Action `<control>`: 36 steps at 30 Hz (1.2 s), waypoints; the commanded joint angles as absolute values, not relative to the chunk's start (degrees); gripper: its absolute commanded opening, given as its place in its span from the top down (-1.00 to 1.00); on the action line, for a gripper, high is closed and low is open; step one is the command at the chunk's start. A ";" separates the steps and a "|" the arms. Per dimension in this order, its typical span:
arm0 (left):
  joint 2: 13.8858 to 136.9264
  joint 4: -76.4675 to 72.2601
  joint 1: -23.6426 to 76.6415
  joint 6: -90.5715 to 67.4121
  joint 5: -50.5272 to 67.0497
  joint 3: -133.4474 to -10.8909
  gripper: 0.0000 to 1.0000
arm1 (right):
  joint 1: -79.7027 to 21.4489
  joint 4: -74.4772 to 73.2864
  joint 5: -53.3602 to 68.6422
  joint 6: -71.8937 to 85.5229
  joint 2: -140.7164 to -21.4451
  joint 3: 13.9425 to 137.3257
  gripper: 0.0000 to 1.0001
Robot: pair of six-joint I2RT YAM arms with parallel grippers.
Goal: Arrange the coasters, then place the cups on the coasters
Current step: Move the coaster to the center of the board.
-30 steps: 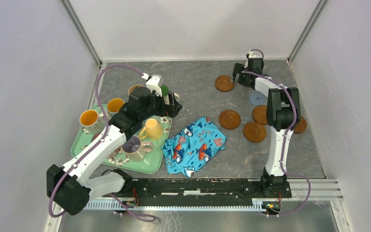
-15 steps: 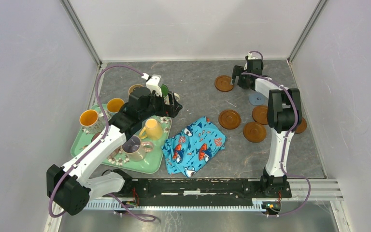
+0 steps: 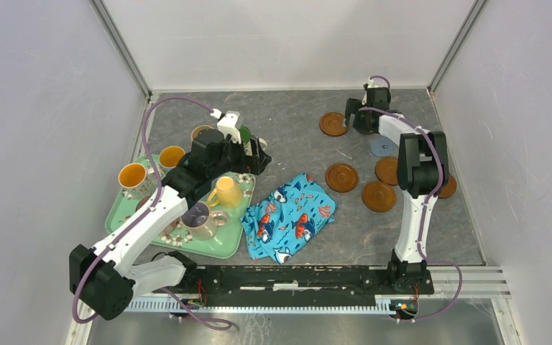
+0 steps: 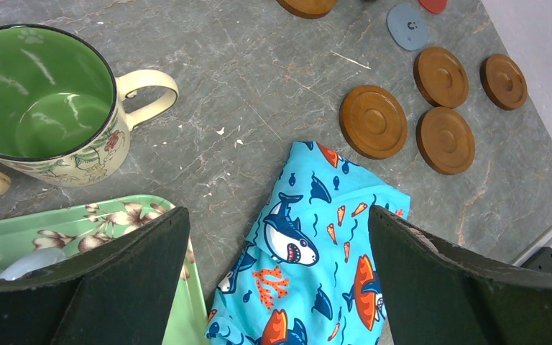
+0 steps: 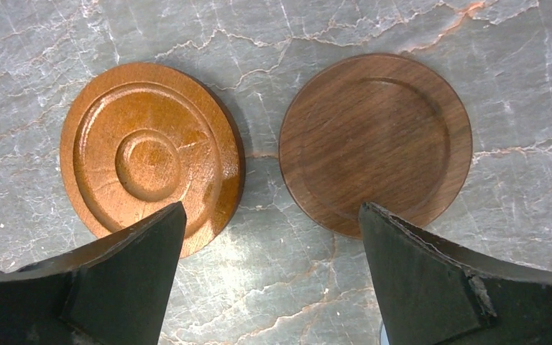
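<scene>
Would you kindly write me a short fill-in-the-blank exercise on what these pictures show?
1. The right claw hovers over ____ round wooden discs: an orange-brown ringed coaster and a dark brown coaster.
2. The cream floral ceramic mug near the left claw is ____ inside.
3. Both claws hold nothing and stand ____.
Missing words: two; green; open.

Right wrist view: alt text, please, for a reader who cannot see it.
Two round wooden discs lie side by side, not touching, on a grey veined table: a glossy orange-brown ringed coaster on the left and a darker flat coaster on the right. The black jaws stand open at the lower corners, holding nothing.
</scene>
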State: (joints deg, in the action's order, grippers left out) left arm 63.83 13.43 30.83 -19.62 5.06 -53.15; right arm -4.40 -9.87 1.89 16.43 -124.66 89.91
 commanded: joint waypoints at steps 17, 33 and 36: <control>62.65 12.49 30.54 -15.12 6.14 -53.81 -0.99 | -2.74 -17.40 -6.73 15.95 -115.65 91.29 -0.96; 61.90 12.57 30.50 -15.65 7.27 -54.05 -0.99 | 10.85 -8.61 -7.59 22.32 -108.20 74.77 -0.96; 61.66 12.57 30.51 -15.73 7.27 -53.97 -0.99 | 13.14 -8.26 -5.84 23.98 -109.43 74.59 -0.96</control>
